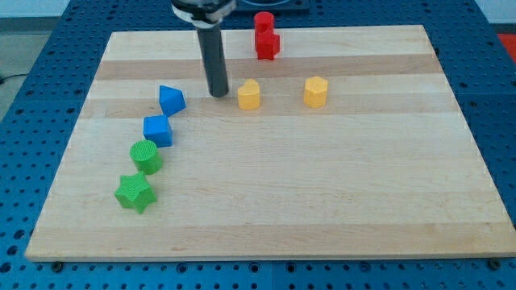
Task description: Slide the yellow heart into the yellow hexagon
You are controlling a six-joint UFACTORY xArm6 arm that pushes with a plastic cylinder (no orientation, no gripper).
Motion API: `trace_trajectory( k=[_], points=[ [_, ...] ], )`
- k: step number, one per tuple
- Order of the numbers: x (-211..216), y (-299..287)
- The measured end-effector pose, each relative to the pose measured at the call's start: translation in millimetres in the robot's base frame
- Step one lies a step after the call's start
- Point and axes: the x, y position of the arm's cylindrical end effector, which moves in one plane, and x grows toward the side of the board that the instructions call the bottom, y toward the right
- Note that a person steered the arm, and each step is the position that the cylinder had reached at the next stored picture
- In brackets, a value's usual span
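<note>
Jaws are absent on this arm, so no open or closed state exists; it ends in a rod. On the wooden desk (266,201), my tip (218,94) sits near the top edge, just left of the yellow heart (249,94), apparently lined up to shove it rightward. Further right, well apart, waits the yellow hexagon (315,92). Red blocks (265,36) sit by the top edge.
</note>
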Motion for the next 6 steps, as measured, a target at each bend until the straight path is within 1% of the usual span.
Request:
trace_trajectory(
  k=[1, 2, 3, 4, 5, 6],
  points=[
    [11.0, 70.7],
    [16.3, 109.2],
    [16.5, 79.9],
    [21.0, 37.9],
    [41.5, 36.8],
    [56.1, 68.6]
  ],
)
